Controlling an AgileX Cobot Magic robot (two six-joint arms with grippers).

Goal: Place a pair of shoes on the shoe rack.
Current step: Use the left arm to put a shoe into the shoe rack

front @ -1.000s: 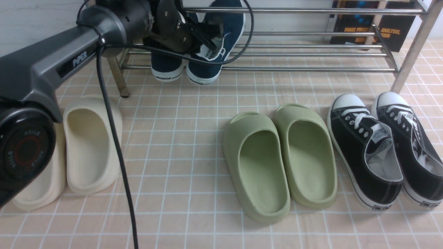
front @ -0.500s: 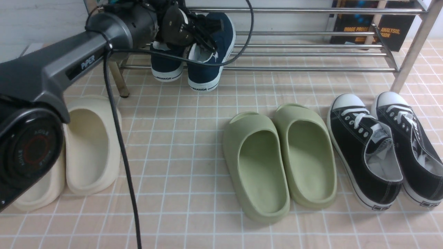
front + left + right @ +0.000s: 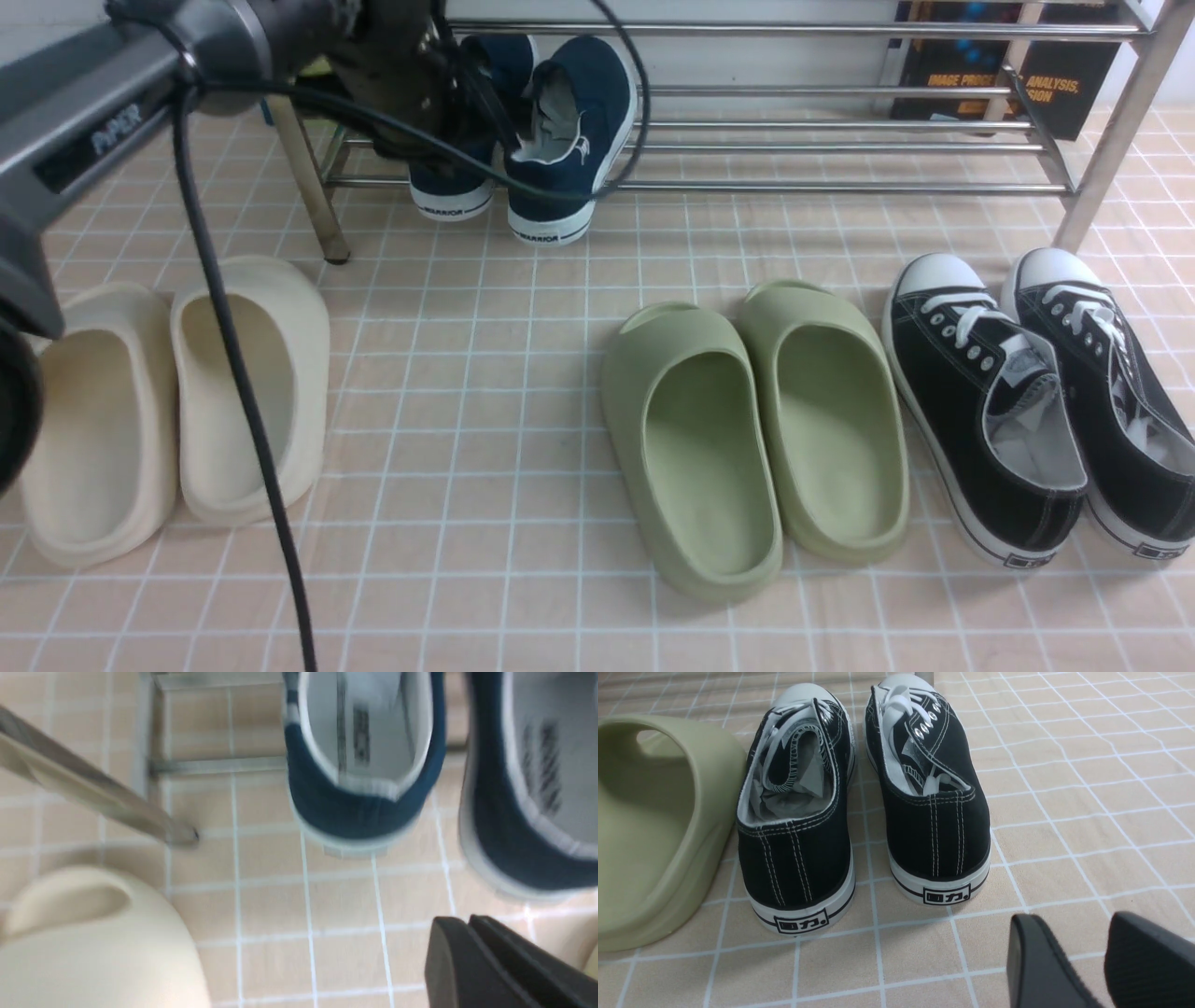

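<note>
Two navy shoes (image 3: 569,131) sit tilted on the one shoe rack (image 3: 840,185), upper left of the front view, heels overhanging its front bar.

On the tiled floor (image 3: 485,373):
- two cream slides (image 3: 247,392)
- two green slides (image 3: 691,448)
- two black sneakers (image 3: 980,401)

Left gripper (image 3: 469,924): fingers together, empty. Right gripper (image 3: 1071,921): fingers apart, empty.

Left fingers (image 3: 460,961) together (touching), right fingers (image 3: 1034,961) parted

Even bright light, soft shadows, blur across left wrist view.
</note>
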